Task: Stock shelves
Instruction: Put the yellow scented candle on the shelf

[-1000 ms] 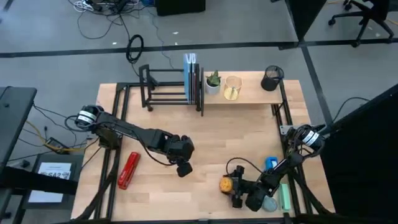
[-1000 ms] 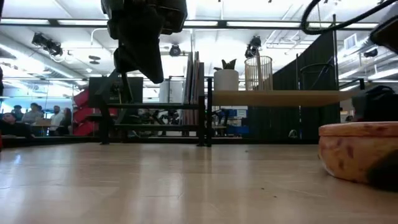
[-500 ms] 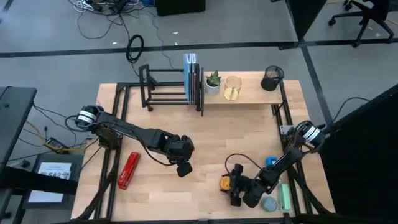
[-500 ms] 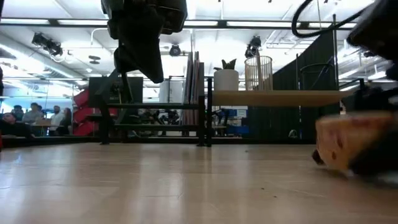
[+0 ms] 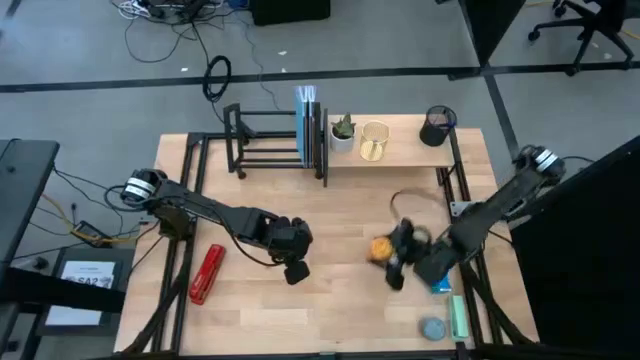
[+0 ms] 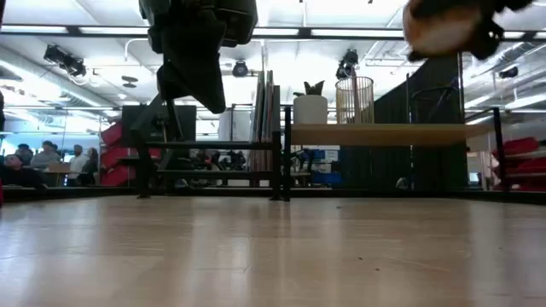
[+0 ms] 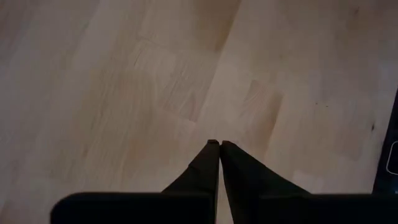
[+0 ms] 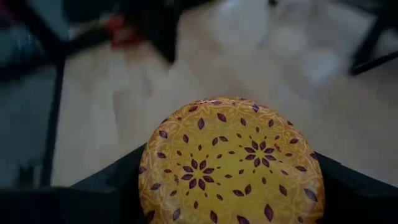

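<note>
the wooden tabletop carries both shelves along its far edge: the low black metal-bar rack with upright ends on the left arm's side, and the pale wooden plank shelf on black posts touching it on the right arm's side. the rack holds a few upright books at the end next to the plank; the plank holds a small potted plant, a gold wire cup and, well apart at its outer end, a dark mesh cup, with bare plank between the two cups.

the right arm reaches over the middle-right of the table, and the right gripper grips a round yellow tin patterned with dark leaf shapes, one finger on each side of it. in the low view the tin hangs high above the table, above plank height. the step in hand looks like the carry from table to shelf.

the left gripper waits over the table's middle, its fingers pressed together on nothing.

near the table's edges lie a red flat object, a blue item, a pale green stick and a small grey disc.

the next move probably calls for taking the tin towards the far edge, over the open stretch of plank between the cups, then lowering it flat without knocking the gold wire cup.
</note>
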{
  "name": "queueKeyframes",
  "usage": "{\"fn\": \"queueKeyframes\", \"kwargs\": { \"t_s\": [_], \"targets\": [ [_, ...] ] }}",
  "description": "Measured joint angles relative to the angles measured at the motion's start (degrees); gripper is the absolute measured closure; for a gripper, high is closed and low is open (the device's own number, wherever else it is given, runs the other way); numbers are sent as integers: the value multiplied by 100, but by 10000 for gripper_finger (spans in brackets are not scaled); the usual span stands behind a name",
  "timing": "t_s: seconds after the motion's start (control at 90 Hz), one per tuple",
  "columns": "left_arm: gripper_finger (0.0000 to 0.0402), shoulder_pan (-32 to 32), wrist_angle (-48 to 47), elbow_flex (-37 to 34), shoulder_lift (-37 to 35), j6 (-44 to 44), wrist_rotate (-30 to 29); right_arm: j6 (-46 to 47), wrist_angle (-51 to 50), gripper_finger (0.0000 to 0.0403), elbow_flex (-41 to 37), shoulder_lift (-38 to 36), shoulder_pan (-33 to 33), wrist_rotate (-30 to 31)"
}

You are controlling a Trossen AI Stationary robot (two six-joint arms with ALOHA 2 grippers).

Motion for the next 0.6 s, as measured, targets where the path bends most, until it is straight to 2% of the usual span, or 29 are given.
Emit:
{"fn": "queueKeyframes", "kwargs": {
  "t_s": [0.167, 0.311, 0.444, 0.6],
  "targets": [
    [402, 0, 257, 0, 0, -11, -1, -40, -915, 143, 9, -1411, -796, 9],
    [402, 33, 508, 0, 0, -15, -2, -66, -1873, 143, 9, -2220, -1748, 81],
    [402, 103, 650, 2, 0, -37, -3, -542, -2372, 143, 9, -2533, -2766, 116],
    [402, 237, 767, 2, 0, -41, -8, -1213, -2461, 143, 9, -2409, -3916, 57]
  ]
}}
